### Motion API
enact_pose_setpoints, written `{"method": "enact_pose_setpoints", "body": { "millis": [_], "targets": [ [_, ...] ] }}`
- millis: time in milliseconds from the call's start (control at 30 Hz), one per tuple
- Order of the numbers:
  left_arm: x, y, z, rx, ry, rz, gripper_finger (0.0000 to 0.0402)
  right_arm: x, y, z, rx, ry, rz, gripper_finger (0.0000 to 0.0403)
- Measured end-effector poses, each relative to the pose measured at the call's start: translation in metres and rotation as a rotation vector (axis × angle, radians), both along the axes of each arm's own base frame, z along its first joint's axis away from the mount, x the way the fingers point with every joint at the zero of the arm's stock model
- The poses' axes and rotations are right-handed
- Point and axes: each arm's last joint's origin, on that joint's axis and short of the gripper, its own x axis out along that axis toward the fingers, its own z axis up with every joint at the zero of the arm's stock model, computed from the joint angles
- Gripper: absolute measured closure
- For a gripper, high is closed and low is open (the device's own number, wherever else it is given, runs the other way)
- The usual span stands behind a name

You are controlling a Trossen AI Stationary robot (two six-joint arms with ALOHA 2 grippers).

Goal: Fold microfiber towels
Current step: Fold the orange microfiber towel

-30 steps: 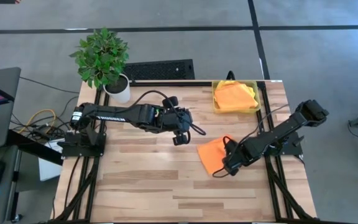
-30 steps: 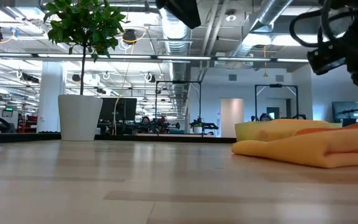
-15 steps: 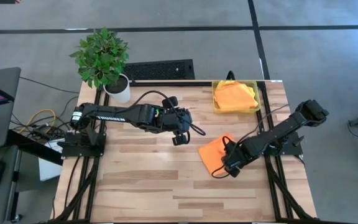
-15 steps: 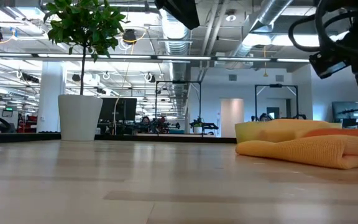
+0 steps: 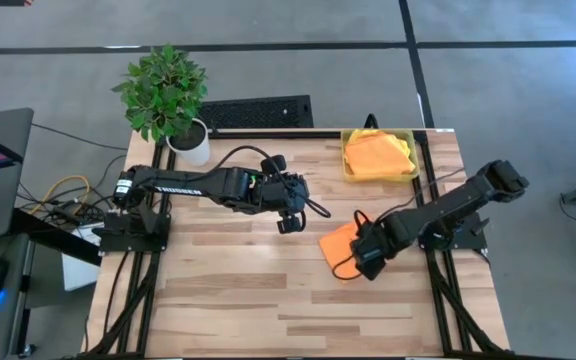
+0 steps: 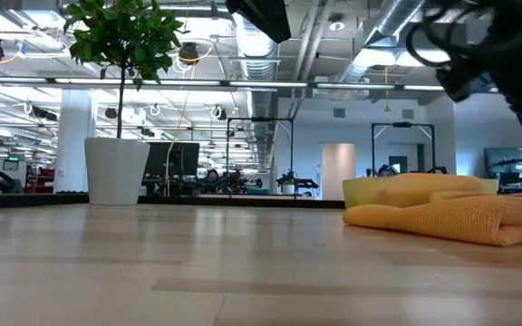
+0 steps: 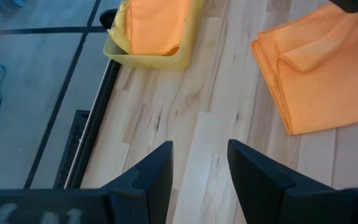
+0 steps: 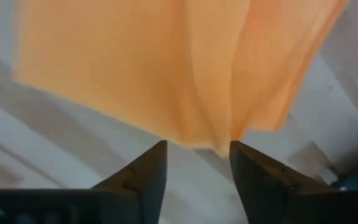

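The right gripper (image 5: 360, 262) sits low over the right half of the table (image 5: 228, 300), right at the near-right edge of the folded orange towel (image 5: 336, 248). In the right wrist view its fingers (image 8: 143, 180) are spread, with a fold of that towel hanging just beyond the gap between them; whether a tip touches the cloth is hard to judge, but nothing is pinched. The towel lies flat in layers on the wood, seen from table height as a low stack (image 6: 442, 217) at the right.

The left gripper (image 5: 289, 222) hovers mid-table, just left of the towel and clear of it, fingers (image 7: 157, 174) parted and empty; its wrist camera looks over bare planks toward the towel (image 7: 316, 68).

At the far right corner a translucent yellow bin (image 5: 378, 156) holds more orange and yellow cloth. A potted plant (image 5: 168, 95) stands at the far left corner. The surface is pale striped wood on a black frame, set on grey floor. Beyond it lies an open hall with ceiling ducts, strip lights and distant desks.
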Motion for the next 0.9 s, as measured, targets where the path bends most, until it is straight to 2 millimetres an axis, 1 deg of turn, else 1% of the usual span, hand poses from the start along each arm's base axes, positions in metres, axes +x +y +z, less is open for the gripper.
{"method": "enact_pose_setpoints", "body": {
  "millis": [67,133,233,367,433,500,667,800,900],
  "targets": [
    [0.000,0.000,0.000,0.000,0.000,0.001,0.0255,0.006,-0.003,0.005,-0.017,-0.042,-0.009,0.0196],
    [0.000,0.000,0.000,0.000,0.000,0.001,0.0255,0.010,-0.005,0.005,-0.062,-0.092,-0.001,0.0188],
    [0.000,0.000,0.000,0.000,0.000,0.001,0.0255,0.018,-0.007,-0.003,-0.078,-0.143,0.069,0.0183],
    [-0.001,0.000,-0.001,0.000,0.011,0.002,0.0255,0.025,-0.011,-0.023,-0.092,-0.124,0.075,0.0183],
    [-0.001,0.000,-0.001,0.001,0.015,0.002,0.0255,0.025,-0.015,-0.032,-0.124,-0.061,0.067,0.0186],
    [-0.001,0.000,-0.001,-0.002,0.014,0.005,0.0255,0.025,-0.018,-0.037,-0.138,-0.022,0.046,0.0189],
    [-0.002,0.000,-0.001,-0.004,0.018,0.007,0.0255,0.028,-0.019,-0.046,-0.176,0.006,0.052,0.0193],
    [-0.002,0.000,-0.002,-0.007,0.018,0.011,0.0255,0.028,-0.021,-0.045,-0.183,0.012,0.046,0.0193],
    [-0.002,0.000,-0.002,-0.007,0.024,0.012,0.0255,0.025,-0.025,-0.037,-0.219,-0.005,0.021,0.0193]
  ]
}}
